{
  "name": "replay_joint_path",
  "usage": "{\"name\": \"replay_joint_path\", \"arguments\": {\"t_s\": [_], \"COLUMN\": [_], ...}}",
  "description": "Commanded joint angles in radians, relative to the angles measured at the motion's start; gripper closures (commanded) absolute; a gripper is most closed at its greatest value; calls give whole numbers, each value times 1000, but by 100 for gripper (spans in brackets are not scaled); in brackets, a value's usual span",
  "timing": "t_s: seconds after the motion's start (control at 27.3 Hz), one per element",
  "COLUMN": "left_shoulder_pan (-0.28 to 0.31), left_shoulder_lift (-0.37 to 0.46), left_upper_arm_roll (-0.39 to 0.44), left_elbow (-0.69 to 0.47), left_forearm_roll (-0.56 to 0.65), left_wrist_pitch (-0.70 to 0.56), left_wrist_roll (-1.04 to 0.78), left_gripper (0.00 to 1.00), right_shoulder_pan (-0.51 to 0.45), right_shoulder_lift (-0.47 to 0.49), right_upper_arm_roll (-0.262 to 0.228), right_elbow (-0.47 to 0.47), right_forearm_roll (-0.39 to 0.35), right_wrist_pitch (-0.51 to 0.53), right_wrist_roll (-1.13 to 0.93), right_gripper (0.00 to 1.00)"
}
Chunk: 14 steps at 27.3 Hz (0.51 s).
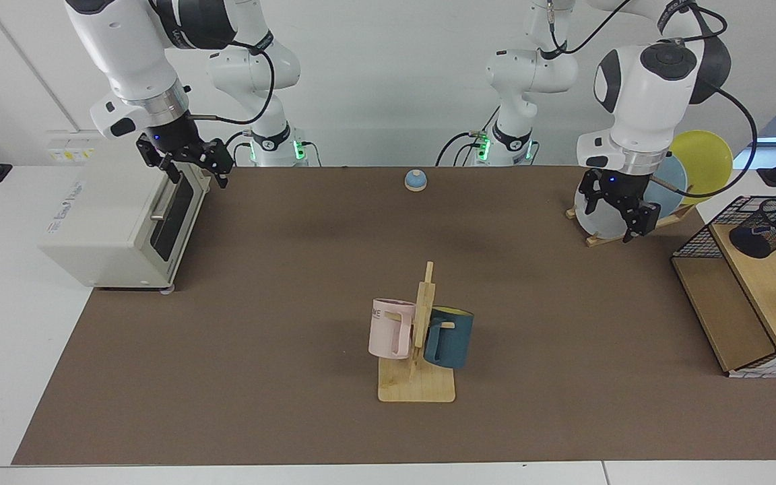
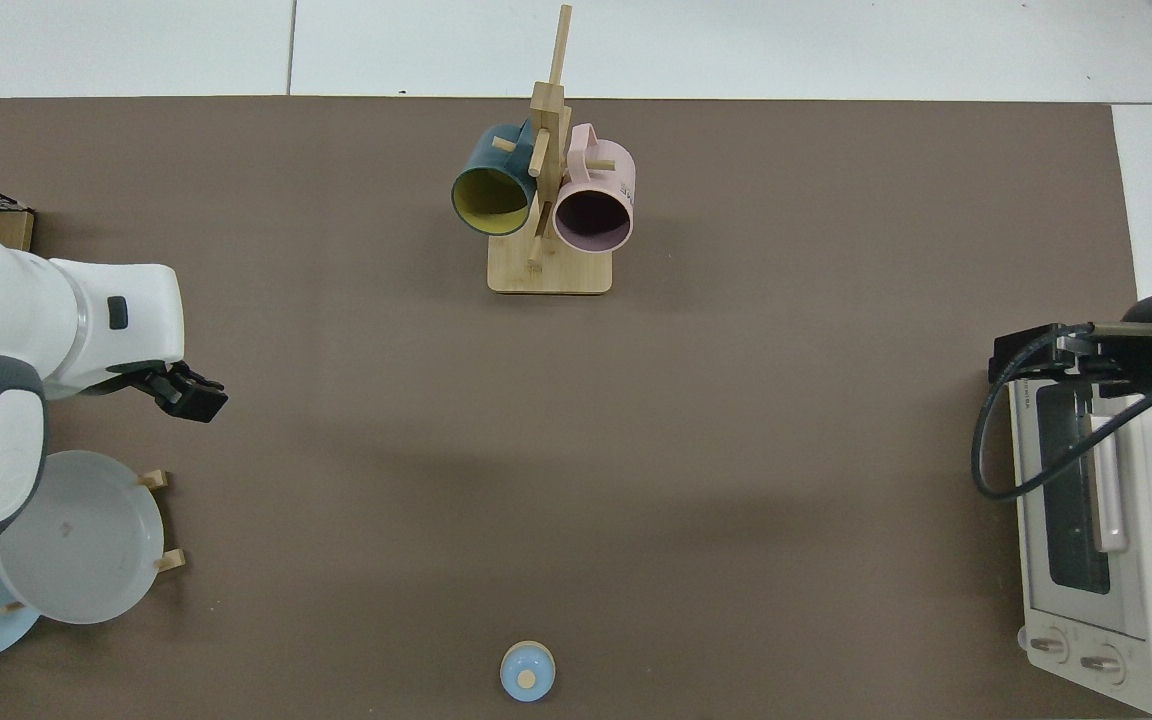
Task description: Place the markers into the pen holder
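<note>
The wire basket's wall separates our empty left gripper [image 1: 620, 214], fingers apart, from the pen holder [image 1: 760, 234]; our right gripper [image 1: 194, 162], also spread, hovers at the toaster oven [image 1: 118, 222].

A mug rack [image 1: 417, 364] stood near the table's [image 1: 260, 377] front edge at its middle. A bell [image 1: 415, 180] sat at the back edge. A toaster oven [image 1: 122, 219] and a plate rack [image 1: 624, 229] occupied opposite back corners.
</note>
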Motion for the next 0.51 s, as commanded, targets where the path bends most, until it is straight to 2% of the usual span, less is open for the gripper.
{"name": "replay_joint_path", "arguments": {"t_s": [0.0,0.15,0.48], "left_shoulder_pan": [-6,-6,6], "left_shoulder_lift": [-23,-22,4], "left_upper_arm_roll": [4,9,20], "left_elbow": [-20,-16,29], "left_forearm_roll": [-94,-136,-73], "left_wrist_pitch": [-37,-37,-20], "left_wrist_roll": [-222,-313,-341], "left_gripper": [0,0,0], "right_shoulder_pan": [-19,-17,-17], "right_shoulder_lift": [-8,-8,-8], "right_upper_arm_roll": [9,9,9], "right_elbow": [-5,-5,-5], "right_forearm_roll": [2,2,2], "right_wrist_pitch": [1,1,1], "right_wrist_roll": [-17,-17,-17], "right_gripper": [0,0,0]}}
